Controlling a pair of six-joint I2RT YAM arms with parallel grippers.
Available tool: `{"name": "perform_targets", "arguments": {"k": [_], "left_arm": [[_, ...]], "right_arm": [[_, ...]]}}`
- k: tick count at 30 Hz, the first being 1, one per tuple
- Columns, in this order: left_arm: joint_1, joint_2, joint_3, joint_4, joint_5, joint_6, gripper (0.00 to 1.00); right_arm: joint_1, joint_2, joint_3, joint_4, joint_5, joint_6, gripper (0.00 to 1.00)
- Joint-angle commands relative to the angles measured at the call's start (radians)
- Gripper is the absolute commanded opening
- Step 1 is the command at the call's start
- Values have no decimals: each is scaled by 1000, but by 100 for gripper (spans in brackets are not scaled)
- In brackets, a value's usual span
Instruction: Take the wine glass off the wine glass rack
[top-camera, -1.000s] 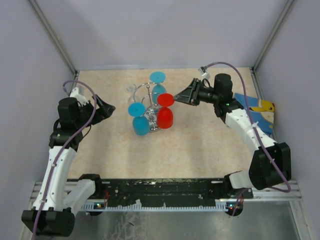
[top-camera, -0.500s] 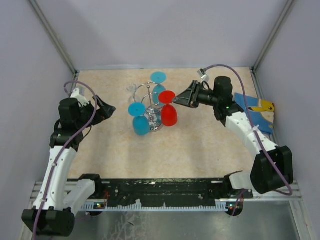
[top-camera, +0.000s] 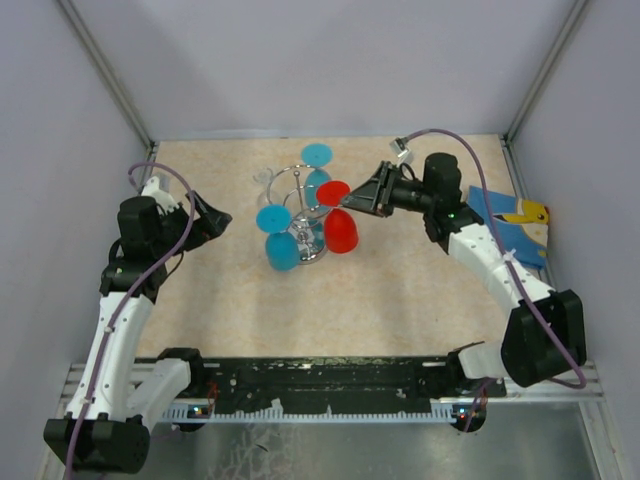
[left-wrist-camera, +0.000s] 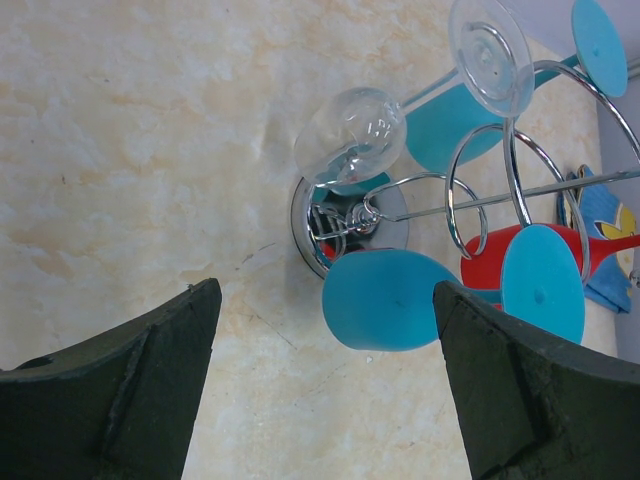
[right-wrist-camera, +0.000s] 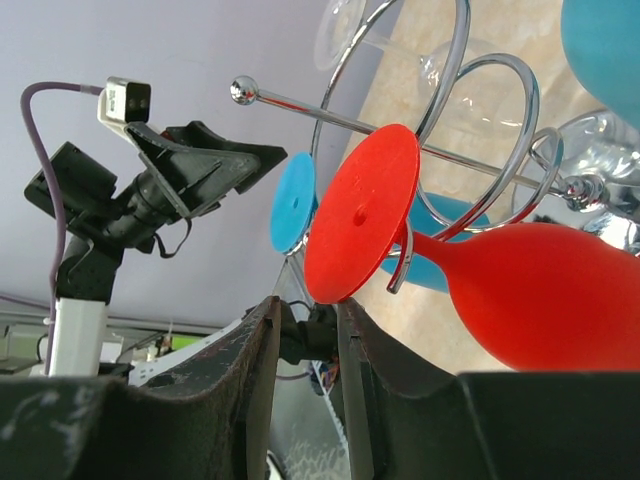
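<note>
Nearest the bases, the left gripper (top-camera: 220, 217) stays where it was a second ago, its fingers spread wide and holding nothing, aimed at the wine glass rack (left-wrist-camera: 303, 228) from the left. The right gripper (top-camera: 347, 202) has nudged in toward the rack. Its fingers stand narrow, with the foot rim of the red wine glass (top-camera: 341, 233) right at their tips (whether they actually pinch it I cannot tell). That glass hangs upside down on the right side of the rack, its stem in a curled hook. A second ago the bowl hung under the foot; now the long axis leans, foot up and far, bowl low and swung toward the right arm. Beyond hang blue glasses (top-camera: 277, 235) and a clear glass (left-wrist-camera: 350, 135).
</note>
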Motion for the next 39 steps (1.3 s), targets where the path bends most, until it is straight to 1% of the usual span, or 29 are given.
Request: {"name": "perform_targets", "arguments": {"k": [1, 8, 17, 21, 30, 31, 34, 35, 39], "left_arm": [[1, -9, -5, 31, 10, 11, 93], [2, -13, -4, 31, 1, 22, 94], [2, -20, -10, 39, 0, 24, 94], [2, -26, -16, 40, 1, 24, 94], [2, -35, -8, 33, -6, 33, 94], [3, -36, -8, 33, -5, 33, 94], [2, -38, -8, 33, -6, 33, 94], [2, -39, -8, 32, -5, 32, 94], [2, -39, 0, 24, -3, 32, 94]], "right_arm": [[12, 25, 51, 16, 13, 0, 31], [12, 59, 82, -3, 26, 16, 31], [12, 87, 182, -132, 52, -18, 32], [12, 102, 227, -204, 62, -49, 31], [12, 126, 270, -297, 64, -92, 22], [12, 128, 272, -299, 63, -94, 20], [12, 129, 275, -302, 53, -98, 3], [12, 128, 274, -300, 52, -97, 0], [12, 122, 258, -271, 31, -93, 0]]}}
